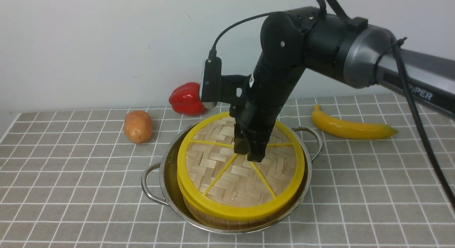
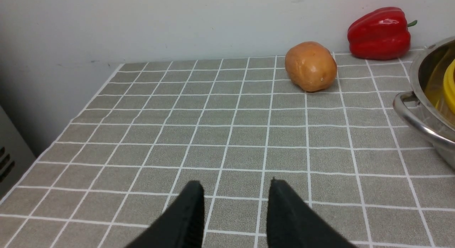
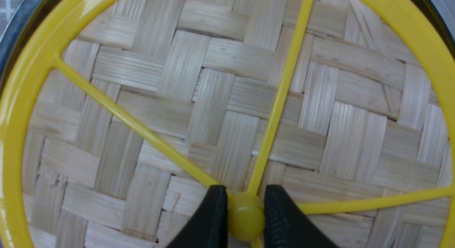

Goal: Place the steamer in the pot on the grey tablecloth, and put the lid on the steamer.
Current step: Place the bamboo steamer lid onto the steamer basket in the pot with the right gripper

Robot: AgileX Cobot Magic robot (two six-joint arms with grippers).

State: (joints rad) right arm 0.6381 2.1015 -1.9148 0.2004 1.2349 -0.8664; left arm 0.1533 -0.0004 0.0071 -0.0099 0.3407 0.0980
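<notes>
The pot (image 1: pixel 164 191) stands on the grey tablecloth (image 1: pixel 71 169). The steamer (image 1: pixel 213 219) sits inside it; only its bamboo wall and yellow rim show, its contents are hidden. The lid (image 1: pixel 227 177) lies on top of the steamer. My right gripper (image 1: pixel 249 153) points down at the lid's centre. In the right wrist view the right gripper (image 3: pixel 245 198) is shut on the lid's (image 3: pixel 213 98) yellow centre knob (image 3: pixel 245 216). My left gripper (image 2: pixel 234 185) is open and empty above bare tablecloth (image 2: pixel 213 134), with the pot's edge and one handle (image 2: pixel 416 116) off to its side.
A potato (image 1: pixel 138 126), a red pepper (image 1: pixel 186 98) and a banana (image 1: pixel 350 127) lie behind the pot near the wall. The potato (image 2: pixel 311 66) and the pepper (image 2: pixel 379 33) also show in the left wrist view. The cloth's left edge (image 2: pixel 53 144) borders a drop.
</notes>
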